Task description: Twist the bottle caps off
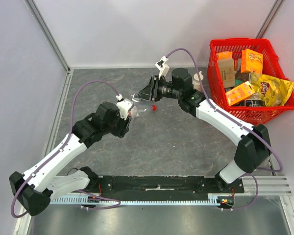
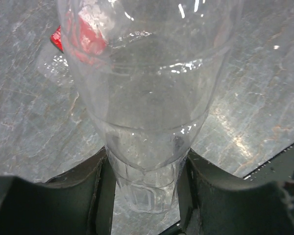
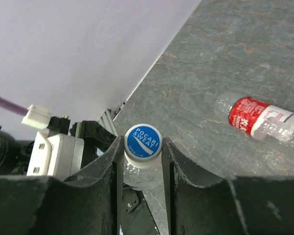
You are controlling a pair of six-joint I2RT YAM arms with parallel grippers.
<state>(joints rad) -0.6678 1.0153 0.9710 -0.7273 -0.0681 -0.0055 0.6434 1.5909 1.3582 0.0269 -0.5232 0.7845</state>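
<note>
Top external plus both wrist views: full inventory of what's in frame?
clear bottle: 1, transparent, mid-table between the arms
blue cap: 1, blue with white lettering, on that bottle's neck
red-label bottle: 1, clear with red and white label, lying on the table
red cap: 1, red, on that bottle's neck
basket: 1, red, far right
orange boxes: several, in the basket
yellow bag: 1, in the basket
beige bottle: 1, left of the basket, mostly hidden
table: 1, grey marbled
left arm, right arm: white and black, near edge
left pincer: black, shut on the clear bottle's body
right pincer: black, shut on the blue cap
</note>
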